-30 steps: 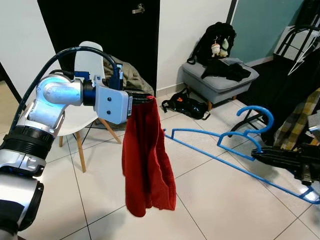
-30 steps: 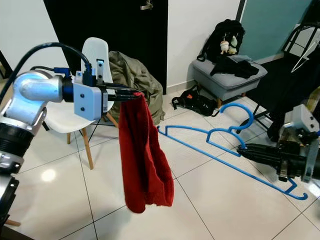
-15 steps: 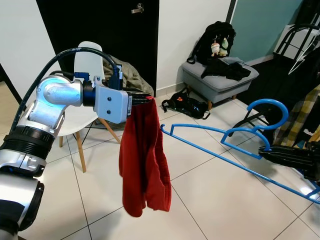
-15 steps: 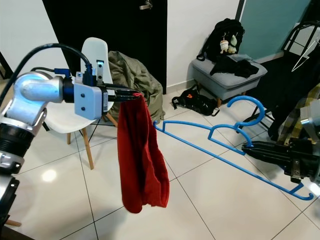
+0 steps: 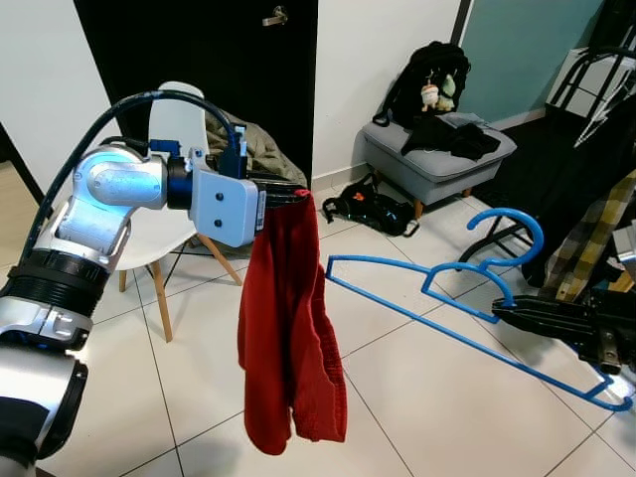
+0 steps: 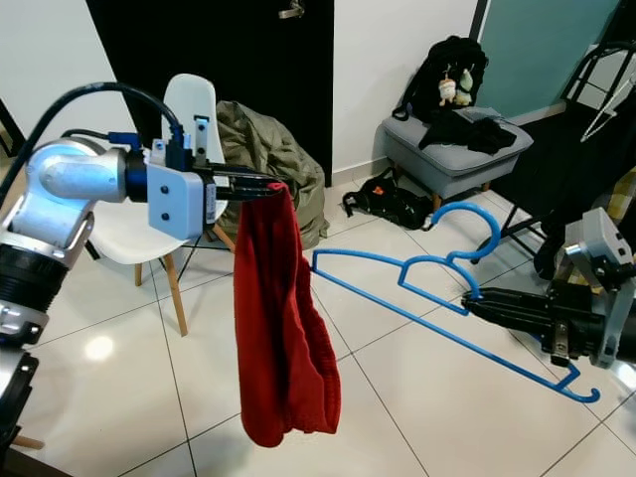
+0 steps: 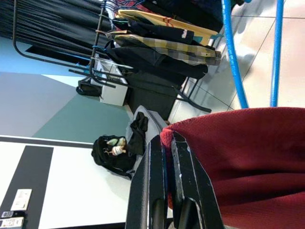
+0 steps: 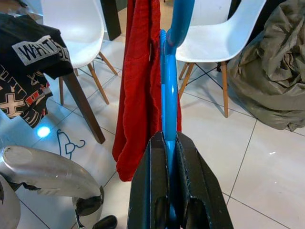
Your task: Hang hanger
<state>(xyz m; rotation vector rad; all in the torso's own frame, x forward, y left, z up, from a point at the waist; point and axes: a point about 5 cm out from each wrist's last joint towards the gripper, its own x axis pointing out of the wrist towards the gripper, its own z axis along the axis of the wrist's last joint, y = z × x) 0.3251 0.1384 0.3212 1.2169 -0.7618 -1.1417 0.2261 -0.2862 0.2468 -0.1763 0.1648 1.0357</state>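
Left gripper (image 5: 288, 194) fingers pinched on the top edge of a dark red cloth garment (image 5: 290, 328) hanging limp above the tiled floor (image 5: 417, 397), right gripper (image 6: 475, 304) fingers clamped on a blue plastic hanger (image 6: 417, 298) held level beside the garment, hanger's far end cut off from view in the right wrist picture, white chair (image 6: 189, 109) behind.

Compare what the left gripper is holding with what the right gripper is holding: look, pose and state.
The red cloth is soft fabric, while the blue hanger is a rigid open frame. The cloth hangs straight down, pinched at its top edge by the left gripper; the hanger stretches nearly level from the right gripper toward the cloth. Both are held above the tiled floor, each by shut fingers.
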